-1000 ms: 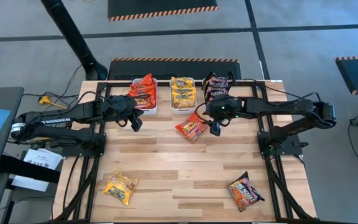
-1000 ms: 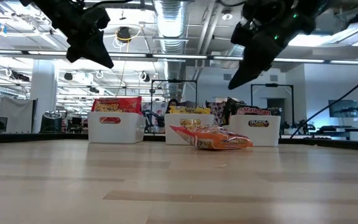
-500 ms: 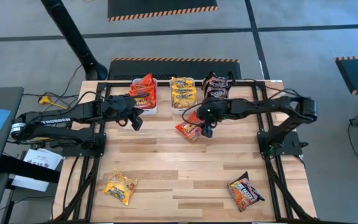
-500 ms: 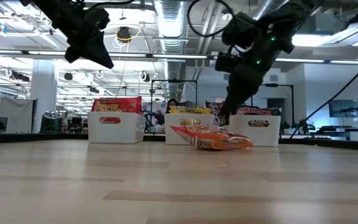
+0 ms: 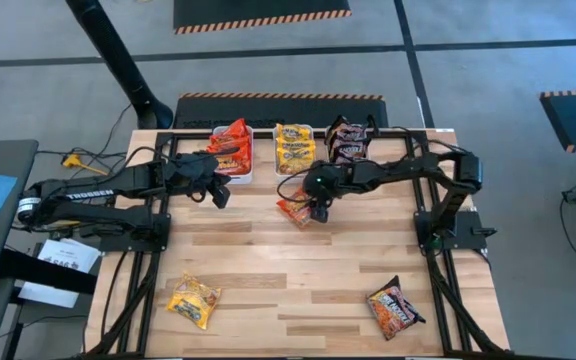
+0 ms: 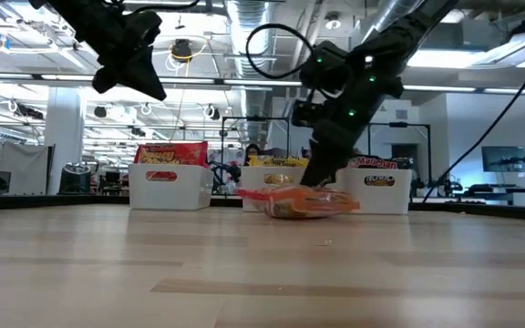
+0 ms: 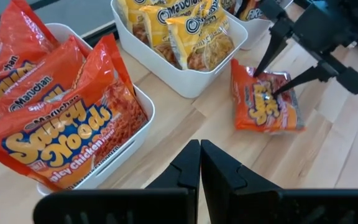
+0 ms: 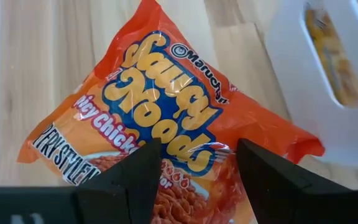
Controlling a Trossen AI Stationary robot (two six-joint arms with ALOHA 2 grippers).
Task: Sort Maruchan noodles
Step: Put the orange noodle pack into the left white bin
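A red Maruchan packet lies flat on the table in front of the yellow tub. My right gripper is low over it and open, with the packet filling the gap between its fingers; it also shows in the low view. My left gripper hangs shut in the air in front of the red tub and holds nothing. A yellow packet and a dark packet lie flat near the table's near edge. My right gripper comes at the red packet from above, slanting down from the table's right. Its open fingertips stand on the packet's printed upper face, one on each side of its middle. The packet lies flat on the table.
Three white tubs stand in a row at the far edge: red packets on the left, yellow packets in the middle, dark packets on the right. The middle of the wooden table is bare between the two near packets.
My right gripper has swung toward the table's left and come down onto the red packet. The packet has slid a little toward the table's left under it and still lies flat.
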